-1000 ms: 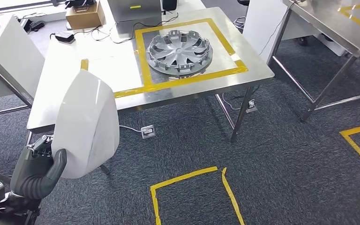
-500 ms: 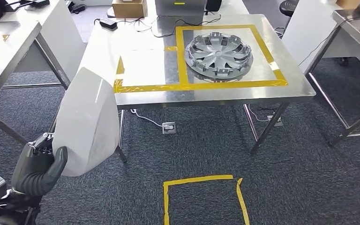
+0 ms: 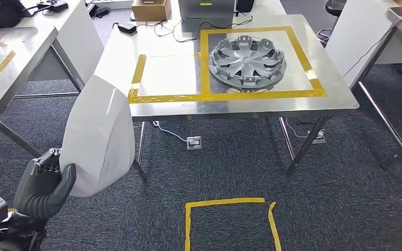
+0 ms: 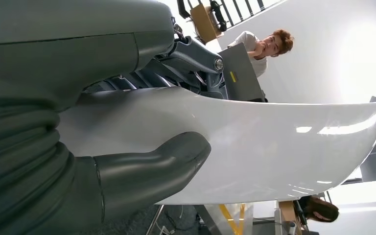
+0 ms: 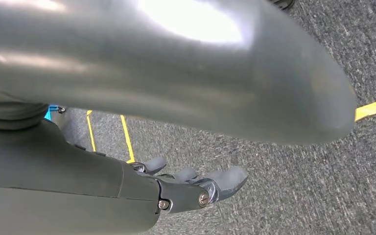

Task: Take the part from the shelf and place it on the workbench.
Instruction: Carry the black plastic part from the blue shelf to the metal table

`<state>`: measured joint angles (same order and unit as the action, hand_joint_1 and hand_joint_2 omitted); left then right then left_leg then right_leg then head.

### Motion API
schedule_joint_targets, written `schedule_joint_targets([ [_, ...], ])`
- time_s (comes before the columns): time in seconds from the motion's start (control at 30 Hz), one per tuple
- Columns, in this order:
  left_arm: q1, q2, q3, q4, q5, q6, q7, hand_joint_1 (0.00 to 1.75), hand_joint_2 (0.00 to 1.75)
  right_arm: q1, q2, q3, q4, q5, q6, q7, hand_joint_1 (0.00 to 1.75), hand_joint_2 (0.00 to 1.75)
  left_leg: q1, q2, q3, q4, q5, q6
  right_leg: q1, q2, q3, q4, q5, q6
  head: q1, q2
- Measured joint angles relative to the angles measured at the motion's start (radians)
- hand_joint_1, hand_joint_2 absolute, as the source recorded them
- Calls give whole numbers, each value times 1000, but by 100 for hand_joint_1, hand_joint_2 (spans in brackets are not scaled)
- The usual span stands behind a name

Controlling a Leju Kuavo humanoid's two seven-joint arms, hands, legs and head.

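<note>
the left hand (image 3: 44, 183) grasps the white part (image 3: 100, 138) by its lower edge, thumb (image 4: 152, 166) pressed on the glossy face and fingers behind it, holding the part upright above the carpet. up and to the right of that hand stands the steel workbench (image 3: 340, 102), marked with yellow tape squares (image 3: 204, 97). a grey hubcap (image 3: 247, 59) lies inside the right-hand square, well apart from the held part. the right hand (image 5: 191, 188) hangs over the carpet with nothing in it, fingers extended and slightly spread.
</note>
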<state>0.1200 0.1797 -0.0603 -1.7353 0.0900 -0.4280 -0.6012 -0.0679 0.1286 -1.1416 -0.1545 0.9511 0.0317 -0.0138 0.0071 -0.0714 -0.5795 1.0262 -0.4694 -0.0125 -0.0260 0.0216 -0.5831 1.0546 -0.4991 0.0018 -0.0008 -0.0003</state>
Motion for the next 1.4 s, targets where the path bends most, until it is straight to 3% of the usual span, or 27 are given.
schedule_joint_targets([
  [0.13, 0, 0, 0, 0, 0, 0, 0, 175, 175, 0, 0, 0, 0, 0, 0, 0, 0, 0, 1, 0, 0, -3, 2, -19, 0, 0, -1, 1, 0, -1, 0, 0],
  [0.43, 1, 1, 0, 0, -10, 15, 18, 175, 175, 0, 0, 0, 0, 1, 12, -8, 0, 0, -1, 0, -3, 0, 1, -21, -1, 0, 0, -3, 1, 2, 0, 0],
  [0.67, 10, 1, 1, 0, -17, 15, 18, 175, 175, 1, 1, 0, 0, 1, 14, -14, 0, 0, -5, 1, -8, 11, -6, -7, -7, 0, 2, -8, 3, 12, 0, 0],
  [0.8, 13, 5, 1, -6, -18, 15, 19, 175, 175, 1, 2, 0, 0, 4, 17, -16, 0, 0, -5, 3, -6, 5, -4, 9, -8, -1, 6, -12, 3, 28, 0, 0],
  [0.87, 16, 7, 2, -12, -18, 15, 19, 175, 175, 0, 2, 0, 0, 7, 19, -19, 0, 0, 1, 7, 6, -14, 5, 19, -5, -6, -8, 25, -22, 33, 2, 0],
  [0.97, 25, 8, 2, -14, -20, 15, 21, 175, 175, 0, 1, 0, 0, 11, 21, -21, 0, 0, 4, 13, 11, -19, 5, 26, -4, -10, -99, 201, -106, 38, 5, 0],
  [1.0, 29, 8, 2, -14, -20, 15, 21, 175, 175, 2, 0, 0, 0, 11, 22, -22, 0, 0, 4, 15, 11, -18, 3, 25, -4, -10, -122, 243, -117, 40, 5, 0],
  [1.03, 32, 8, 2, -14, -20, 15, 21, 175, 175, 3, 0, 0, 0, 12, 23, -23, 0, 0, 5, 15, 11, -15, 1, 23, -6, -11, -129, 251, -108, 42, 5, 0],
  [1.07, 34, 8, 2, -14, -21, 14, 21, 175, 175, 4, 0, 0, 0, 13, 23, -25, 0, 0, 8, 14, 11, -11, -3, 19, -7, -11, -113, 213, -79, 44, 5, 0],
  [1.13, 35, 8, 2, -15, -21, 14, 21, 175, 175, 4, 0, 0, 0, 15, 24, -29, 0, 0, 12, 12, 10, 3, -14, 5, -10, -9, -48, 83, -16, 48, 6, 0],
  [1.2, 34, 10, 3, -16, -21, 14, 20, 175, 175, 3, 1, 0, 0, 16, 27, -31, 0, 0, 10, 10, 6, 14, -27, -10, -9, -4, -10, 9, 4, 36, 6, 0],
  [1.3, 34, 12, 3, -19, -21, 13, 19, 175, 175, 4, 2, 0, 0, 16, 29, -32, 0, 0, 9, 7, 10, 10, -32, -25, -6, -9, -6, 3, -2, 7, 4, 0],
  [1.37, 33, 12, 2, -19, -22, 13, 19, 175, 175, 5, 2, 0, 0, 15, 29, -34, 0, 0, 10, 28, -1, 44, -52, -33, -8, -16, 2, -1, -2, -8, 0, 0],
  [1.4, 32, 12, 2, -19, -23, 13, 19, 175, 175, 5, 2, 0, 0, 14, 29, -35, 0, 0, 9, 42, -23, 91, -76, -35, -8, -20, 5, -2, -3, -13, -2, 0],
])
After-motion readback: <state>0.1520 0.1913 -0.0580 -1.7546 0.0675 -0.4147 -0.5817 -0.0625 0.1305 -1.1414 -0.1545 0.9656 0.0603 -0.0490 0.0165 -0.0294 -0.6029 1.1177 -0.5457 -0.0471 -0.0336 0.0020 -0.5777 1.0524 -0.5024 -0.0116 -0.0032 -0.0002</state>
